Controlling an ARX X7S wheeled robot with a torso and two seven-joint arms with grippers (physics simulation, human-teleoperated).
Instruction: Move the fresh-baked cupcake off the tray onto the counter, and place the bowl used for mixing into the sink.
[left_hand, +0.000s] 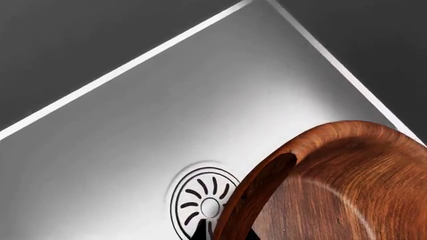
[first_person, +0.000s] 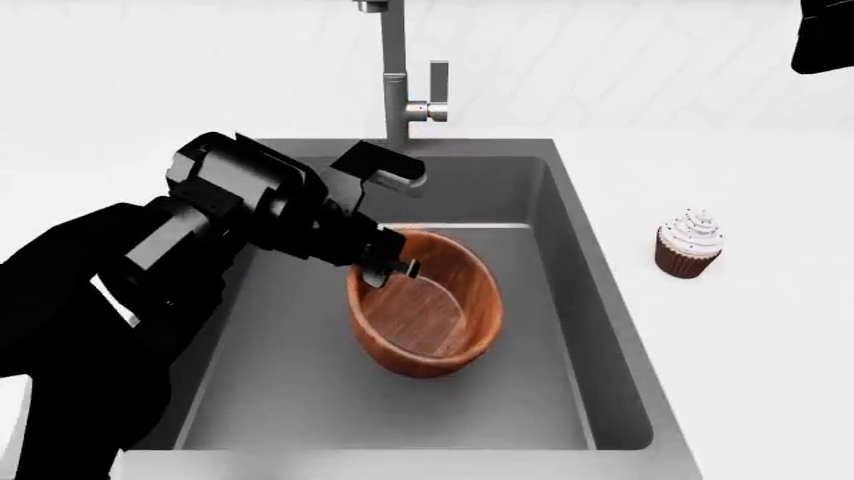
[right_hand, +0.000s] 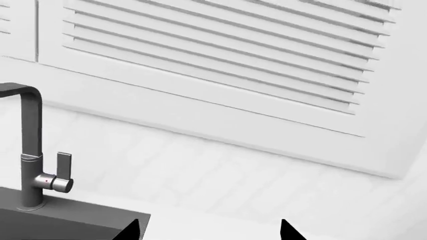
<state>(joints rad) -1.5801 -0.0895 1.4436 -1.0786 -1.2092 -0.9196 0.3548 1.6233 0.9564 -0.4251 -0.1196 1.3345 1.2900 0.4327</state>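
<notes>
A dark grey sink (first_person: 587, 330) is seen from above, set into a white counter (first_person: 761, 350), with a tall steel faucet (first_person: 395, 75) at its far edge. Inside the sink, a large reddish-brown wooden bowl (first_person: 427, 312) is held tilted by the left gripper (first_person: 390, 262), whose jaws are closed on the bowl's left rim. In the left wrist view the bowl's rim is seen close up, above the basin floor and beside the round metal drain (left_hand: 203, 202). Whether the bowl's underside already touches the basin floor cannot be told.

To the right of the sink, a small cupcake (first_person: 689, 244) with white frosting stands upright on the bare counter, well apart from the bowl. No tray is visible, so the cupcake part of the task is judged done.

The right gripper (right_hand: 210, 231) is seen only as two dark fingertips set apart, so its jaws appear open and empty, raised near the far wall.

What is judged left: the bowl to be set down in the sink and released.
</notes>
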